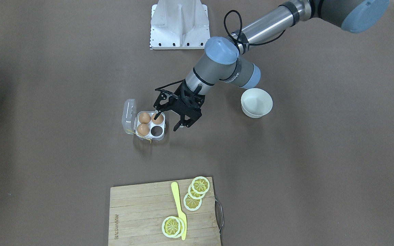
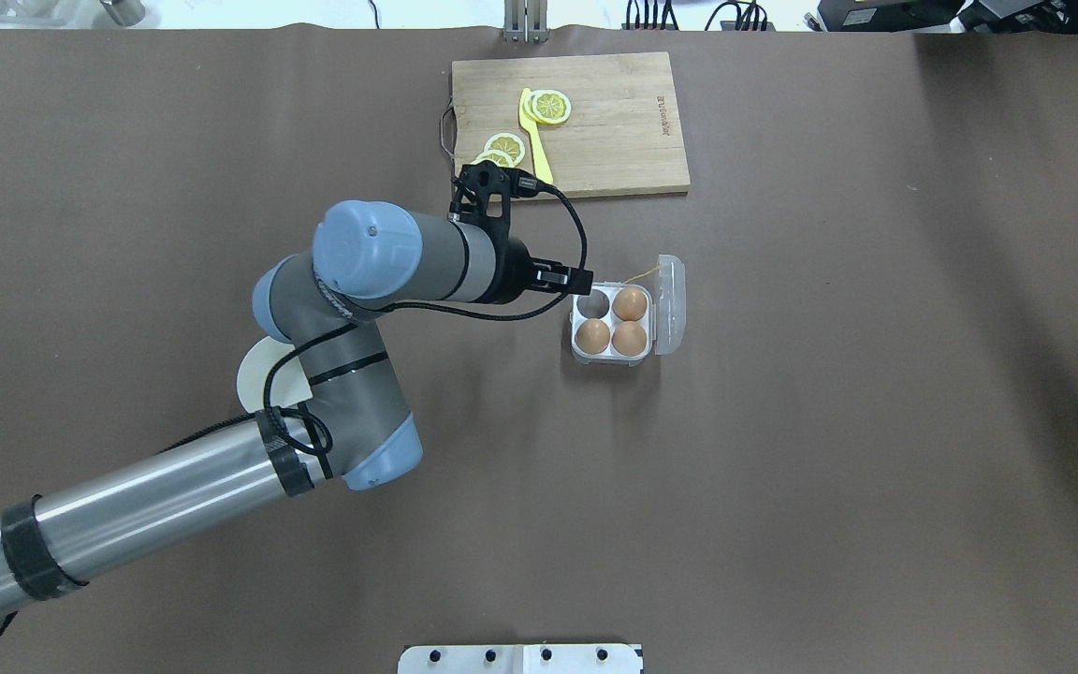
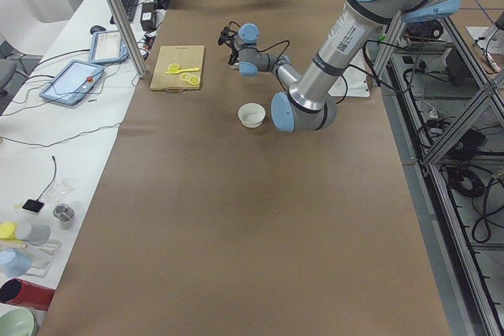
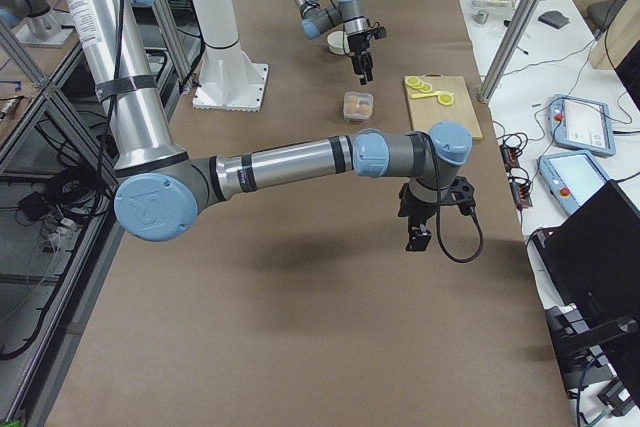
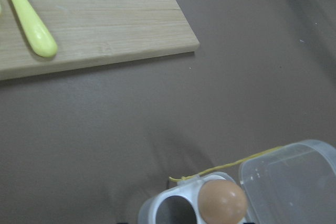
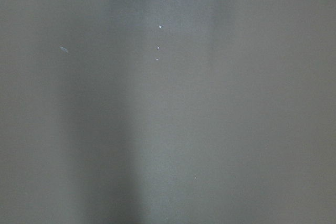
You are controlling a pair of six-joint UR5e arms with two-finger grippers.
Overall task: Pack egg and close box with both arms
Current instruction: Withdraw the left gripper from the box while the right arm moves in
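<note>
The clear box point(image 1: 162, 136) stands open at mid-table, its lid point(image 1: 129, 116) folded out flat. Three brown eggs fill three cells; one cell point(image 1: 156, 130) is empty. The egg point(image 1: 157, 118) nearest my left gripper sits in its cell. My left gripper point(image 1: 168, 122) is open and empty, just beside the box, one finger close over that egg. In the overhead view the gripper point(image 2: 578, 279) is at the box's point(image 2: 612, 359) left edge. My right gripper point(image 4: 425, 222) hangs over bare table far from the box; I cannot tell whether it is open or shut.
A white bowl point(image 1: 257, 102) stands beside my left arm's elbow. A wooden cutting board point(image 1: 142, 212) with lemon slices point(image 1: 200, 185) and a yellow knife point(image 1: 179, 208) lies beyond the box. A white metal stand point(image 1: 180, 25) is at the robot's side.
</note>
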